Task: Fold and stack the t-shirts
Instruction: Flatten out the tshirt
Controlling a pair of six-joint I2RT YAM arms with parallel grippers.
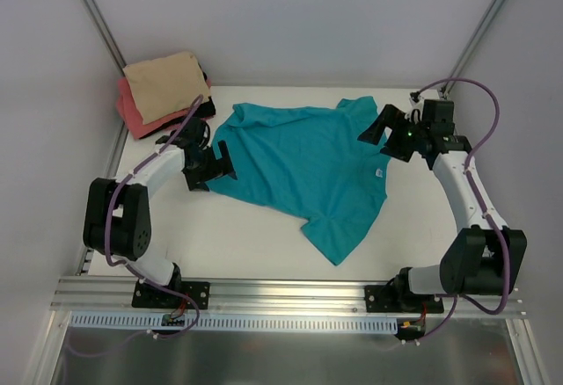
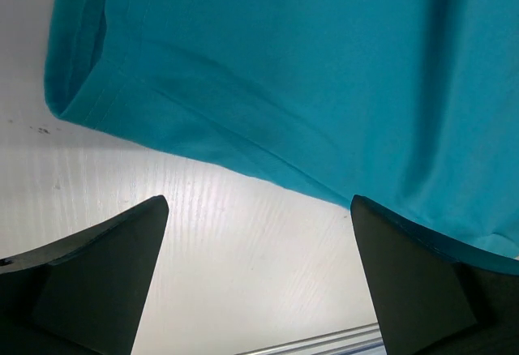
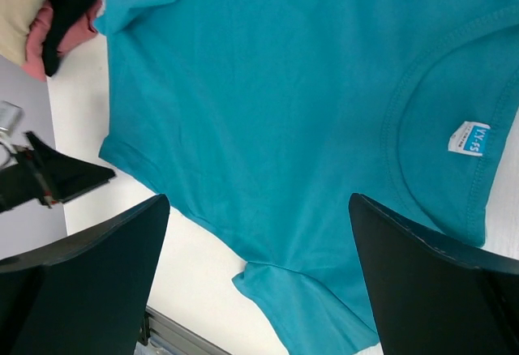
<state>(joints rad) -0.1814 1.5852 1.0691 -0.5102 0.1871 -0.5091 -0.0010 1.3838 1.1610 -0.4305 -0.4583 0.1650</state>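
Flanking the teal t-shirt (image 1: 308, 161) lying flat mid-table: left gripper (image 1: 227, 162) at nine o'clock, right gripper (image 1: 376, 126) at two o'clock, jaws gaping wide. Leaving tan tee (image 1: 163, 84) atop coral tee (image 1: 136, 119) at eleven o'clock.

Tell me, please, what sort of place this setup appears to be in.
Probably a robotics lab cell, not a home: bare white enclosure walls with metal corner struts, a left arm and right arm bolted to an aluminium rail, and a white table with a spread teal cotton t-shirt.

Left gripper (image 1: 225, 162), right gripper (image 1: 376, 127): jaws apart
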